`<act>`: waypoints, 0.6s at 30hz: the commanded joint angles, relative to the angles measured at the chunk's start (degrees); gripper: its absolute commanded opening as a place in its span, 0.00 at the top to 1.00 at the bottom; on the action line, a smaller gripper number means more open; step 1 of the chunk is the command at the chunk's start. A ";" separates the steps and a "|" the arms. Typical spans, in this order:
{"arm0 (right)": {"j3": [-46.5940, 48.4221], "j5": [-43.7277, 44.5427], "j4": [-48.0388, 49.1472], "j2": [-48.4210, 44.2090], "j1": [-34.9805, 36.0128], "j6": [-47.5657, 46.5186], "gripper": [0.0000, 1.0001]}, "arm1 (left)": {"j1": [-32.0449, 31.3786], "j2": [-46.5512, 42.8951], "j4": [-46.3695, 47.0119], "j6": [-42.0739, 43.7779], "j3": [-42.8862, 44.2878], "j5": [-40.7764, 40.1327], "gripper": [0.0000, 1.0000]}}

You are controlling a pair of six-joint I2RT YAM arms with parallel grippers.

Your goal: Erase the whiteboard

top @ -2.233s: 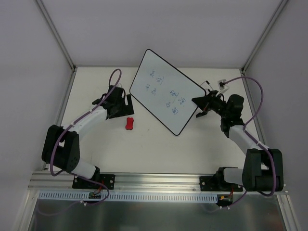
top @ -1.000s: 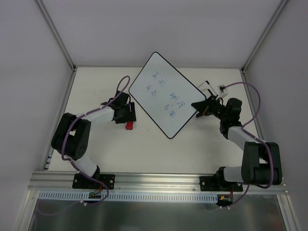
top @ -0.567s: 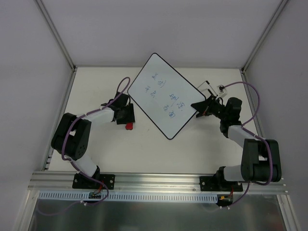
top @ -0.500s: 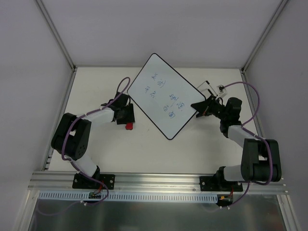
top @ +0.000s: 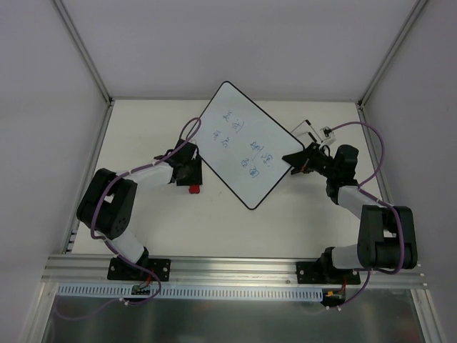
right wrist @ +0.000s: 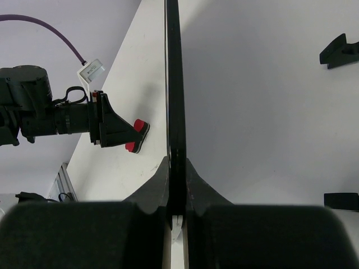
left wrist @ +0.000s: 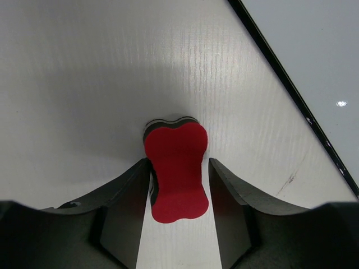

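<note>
The whiteboard bears blue handwriting and is tilted up off the table. My right gripper is shut on the board's right edge. The right wrist view shows that edge pinched between the fingers, beside the shadowed table top with its black holders. A small red bone-shaped eraser lies on the table left of the board. My left gripper straddles it. In the left wrist view the eraser sits between the jaws: the left finger is against it, and a thin strip of table separates it from the right finger.
White enclosure walls stand at the left, back and right of the table. An aluminium rail runs along the near edge by the arm bases. A white tag hangs on the right arm's cable. The board's black rim passes close to the left gripper.
The left gripper came down over the red eraser and its jaws narrowed around it. The right gripper kept hold of the whiteboard, which shifted slightly.
</note>
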 commanded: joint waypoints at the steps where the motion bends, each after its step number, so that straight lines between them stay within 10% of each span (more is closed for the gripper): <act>1: -1.54 -1.10 -6.11 1.66 0.54 -12.11 1.00 | -0.80 -0.81 -0.77 1.64 -0.31 -2.48 0.55; 12: -1.45 -2.06 -6.20 2.01 0.54 -12.11 1.00 | -0.98 -2.56 -1.38 4.62 6.80 -3.80 0.94; 18: -1.10 -4.08 -6.20 3.50 0.62 -12.73 1.00 | -0.98 3.40 -1.21 12.44 19.54 -4.68 0.97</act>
